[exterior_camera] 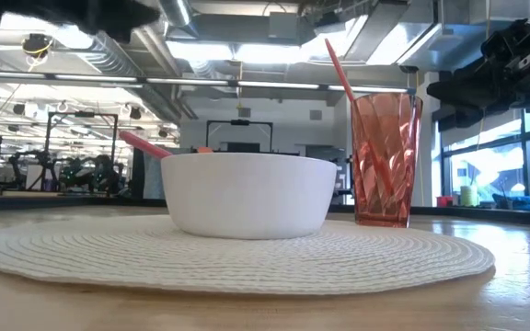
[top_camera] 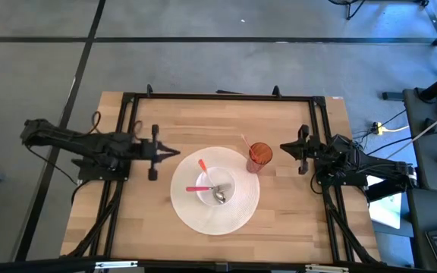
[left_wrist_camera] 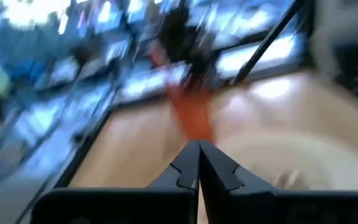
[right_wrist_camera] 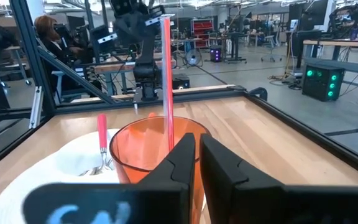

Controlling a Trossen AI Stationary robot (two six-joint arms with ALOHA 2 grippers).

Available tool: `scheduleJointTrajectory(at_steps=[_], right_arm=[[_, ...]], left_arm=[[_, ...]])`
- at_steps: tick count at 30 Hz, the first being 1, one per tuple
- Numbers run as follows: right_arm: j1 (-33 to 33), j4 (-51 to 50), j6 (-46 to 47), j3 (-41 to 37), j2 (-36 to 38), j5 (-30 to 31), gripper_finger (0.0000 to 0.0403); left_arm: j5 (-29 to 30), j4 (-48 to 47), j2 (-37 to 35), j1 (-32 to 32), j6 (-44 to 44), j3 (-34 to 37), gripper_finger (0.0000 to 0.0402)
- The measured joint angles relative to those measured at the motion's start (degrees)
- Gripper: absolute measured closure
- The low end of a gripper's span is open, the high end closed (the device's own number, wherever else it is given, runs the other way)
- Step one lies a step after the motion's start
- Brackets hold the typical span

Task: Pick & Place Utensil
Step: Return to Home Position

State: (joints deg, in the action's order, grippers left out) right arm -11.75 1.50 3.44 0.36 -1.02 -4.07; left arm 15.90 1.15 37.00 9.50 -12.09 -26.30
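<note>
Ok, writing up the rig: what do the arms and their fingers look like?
The left arm and right arm are black and jointed, with black cables alongside. The left gripper and right gripper each end in two dark, tapering fingers, notched on the inner edge.

White bowl (exterior_camera: 247, 198), white woven mat (exterior_camera: 247, 262), orange-red cup (exterior_camera: 403, 156).

- A pink fork (top_camera: 197, 189) and an orange spoon (top_camera: 202, 166) are contained in the white bowl (top_camera: 231, 182) on the mat (top_camera: 203, 220).
- A pink straw (top_camera: 245, 142) is propped in the cup (top_camera: 261, 155) beside it.
</note>
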Motion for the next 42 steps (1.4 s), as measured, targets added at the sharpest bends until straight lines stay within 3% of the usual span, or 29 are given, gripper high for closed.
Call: scheduleJointTrajectory(at_steps=[3, 10, 15, 21, 25, 35, 42], right_arm=[[0.0, 0.0, -0.7, 0.0, 0.0, -0.1, 0.0378], [0.0, 0.5, -2.9, 0.0, 0.0, -2.0, 0.0397], [0.0, 3.6, -4.3, 0.0, 0.0, -2.8, 0.0399], [0.0, 4.8, -4.7, 0.0, 0.0, -5.1, 0.0400], [0.0, 4.0, -3.9, 0.0, 0.0, -5.1, 0.0401], [0.0, 3.8, -2.7, 0.0, 0.1, -5.0, 0.0400], [0.0, 3.8, -2.0, 0.0, 0.1, -4.9, 0.0401]], left_arm=[[-6.1, 10.7, -4.6, -0.2, -2.6, 6.9, 0.0400], [-3.6, 13.3, -17.7, -0.1, -4.2, 14.5, 0.0400], [-3.8, 10.1, -28.3, -0.1, -5.3, 15.7, 0.0400], [-3.5, 1.0, -36.2, -0.1, -2.4, 17.5, 0.0400], [-3.5, -3.9, -37.0, 0.2, -1.3, 18.1, 0.0400], [-4.1, -5.3, -37.0, 1.7, -3.1, 19.7, 0.0400], [-4.6, -0.9, -37.0, 1.7, -4.2, 25.0, 0.0400]])
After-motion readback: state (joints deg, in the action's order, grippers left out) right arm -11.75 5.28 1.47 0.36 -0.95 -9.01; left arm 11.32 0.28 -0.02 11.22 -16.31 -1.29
